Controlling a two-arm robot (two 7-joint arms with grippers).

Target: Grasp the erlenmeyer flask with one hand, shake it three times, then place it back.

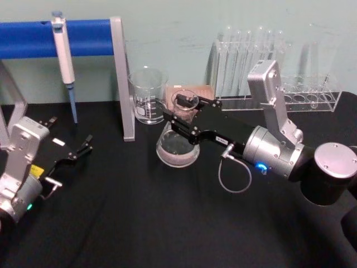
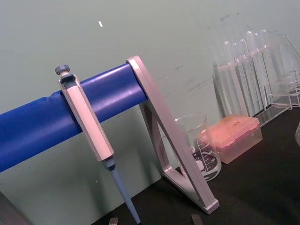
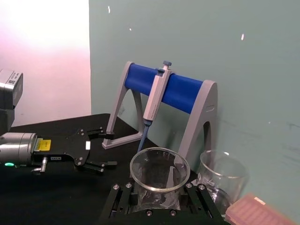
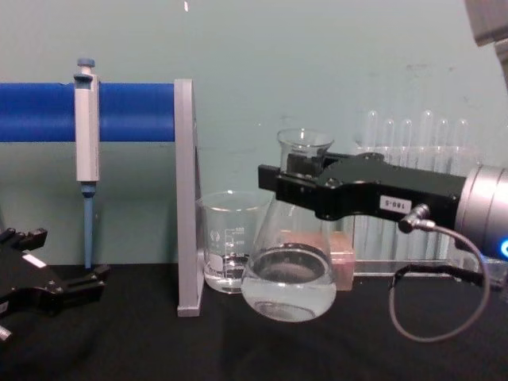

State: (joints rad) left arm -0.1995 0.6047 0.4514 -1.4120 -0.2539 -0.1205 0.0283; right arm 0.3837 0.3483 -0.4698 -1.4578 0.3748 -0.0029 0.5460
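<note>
Nearest to me, and well off to the left of the glass beaker, my left gripper lies low over the black table. Its fingers are spread and hold nothing.

In front of the beaker and just to its right, my right gripper reaches in from the right, roughly level with the table. Its two black fingers are clamped on the narrow neck of the erlenmeyer flask, just under the flared rim. The flask stands neck up, so its long axis runs vertically and my fingers cross it from the side, at right angles. The wide base, holding a little clear liquid, hangs below my grip. I cannot tell whether it rests on the table or sits just clear of it.

The flask's body is near the beaker, and the grey upright of the pipette stand rises on the beaker's left. I judge that any shake should swing toward me or to the right, away from that glass. Behind the beaker, to its right, stands a clear test tube rack.
</note>
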